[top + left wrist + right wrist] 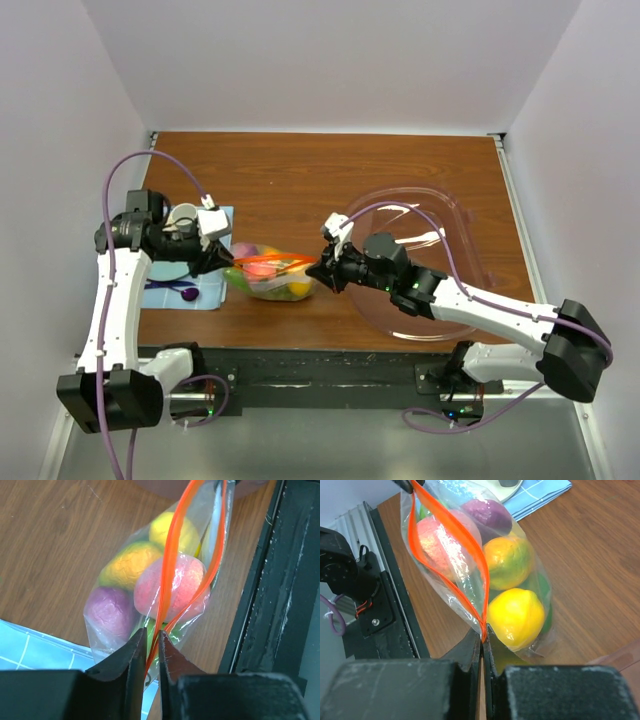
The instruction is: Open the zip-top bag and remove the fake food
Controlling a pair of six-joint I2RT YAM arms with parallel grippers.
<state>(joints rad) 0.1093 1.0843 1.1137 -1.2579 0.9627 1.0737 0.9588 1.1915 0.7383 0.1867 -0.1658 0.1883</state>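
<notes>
The clear zip-top bag (270, 277) with an orange zip strip hangs between my two grippers near the table's front edge, its mouth parted. Inside it is the fake food (262, 272): a yellow fruit (516, 617), an orange-yellow one (507, 562), a peach-pink one (170, 587), a purple one (110, 612) and something green. My left gripper (152, 636) is shut on the bag's zip strip (170, 565) at its left end. My right gripper (483, 634) is shut on the strip's right end (482, 625). The bag also shows in the left wrist view (155, 580) and the right wrist view (470, 560).
A large clear tub (425, 260) lies at the right, under my right arm. A blue cloth (185, 290) at the left holds a white cup (183, 216) and a purple spoon (182, 291). The black table edge (270, 605) runs just beside the bag.
</notes>
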